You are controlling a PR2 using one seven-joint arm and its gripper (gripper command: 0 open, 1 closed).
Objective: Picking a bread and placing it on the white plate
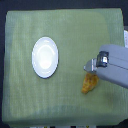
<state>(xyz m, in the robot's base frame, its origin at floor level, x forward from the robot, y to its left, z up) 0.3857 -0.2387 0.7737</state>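
Observation:
The bread (90, 83) is a golden-orange, tapered roll lying on the green cloth toward the exterior view's right. My gripper (90, 68) reaches in from the right edge and hovers at the roll's upper end, its grey body covering that end. Its fingertips are too small and blurred to show whether they are open or shut, or whether they touch the roll. The white plate (45, 57) is oval with a raised rim and sits bare on the cloth at the exterior view's left, well apart from the bread.
A green cloth (65, 107) covers the table, with dark floor around its edges. The grey arm housing (115, 67) fills the right side. A small bit of clutter shows at the right edge (125, 37).

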